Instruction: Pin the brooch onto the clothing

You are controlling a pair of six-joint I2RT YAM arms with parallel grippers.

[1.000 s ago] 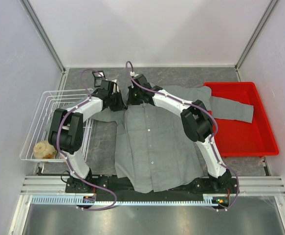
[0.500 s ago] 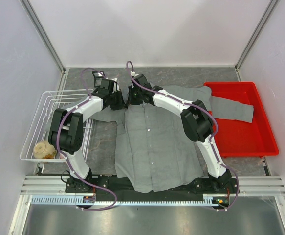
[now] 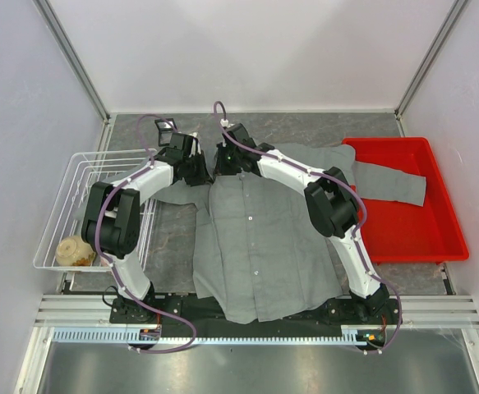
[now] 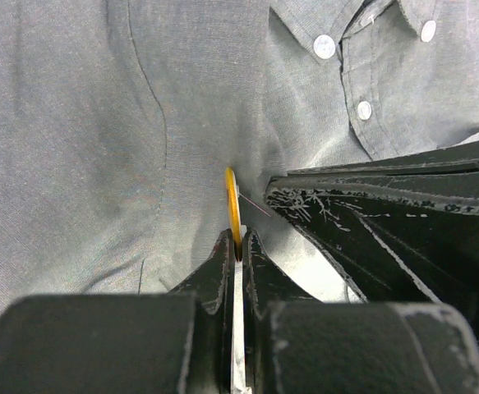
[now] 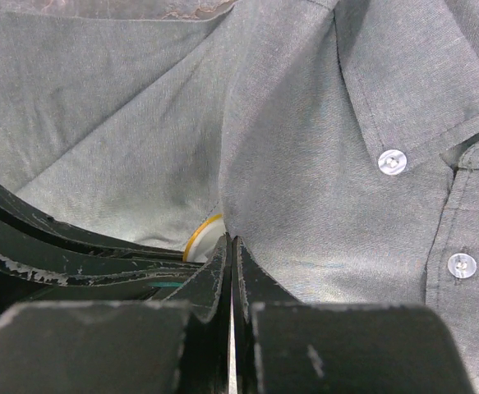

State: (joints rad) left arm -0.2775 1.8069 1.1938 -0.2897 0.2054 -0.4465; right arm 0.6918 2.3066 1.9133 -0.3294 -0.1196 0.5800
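Observation:
The grey shirt [image 3: 260, 238] lies flat in the middle of the table, collar at the far end. Both grippers meet just left of the collar. My left gripper [image 3: 198, 170] is shut on the brooch [image 4: 233, 209], a thin orange-gold disc seen edge-on, its pin pointing at the cloth. The brooch touches the shirt [image 4: 99, 148]. My right gripper [image 3: 221, 164] is shut on a pinched fold of the shirt [image 5: 305, 164] right beside the brooch [image 5: 200, 238]. In each wrist view, the left gripper [image 4: 237, 246] and the right gripper [image 5: 232, 246] have their jaws closed together.
A white wire basket [image 3: 66, 189] stands at the left with a tan bowl-like round thing [image 3: 73, 250] in it. A red tray [image 3: 412, 238] stands at the right, with one shirt sleeve [image 3: 391, 182] lying across it.

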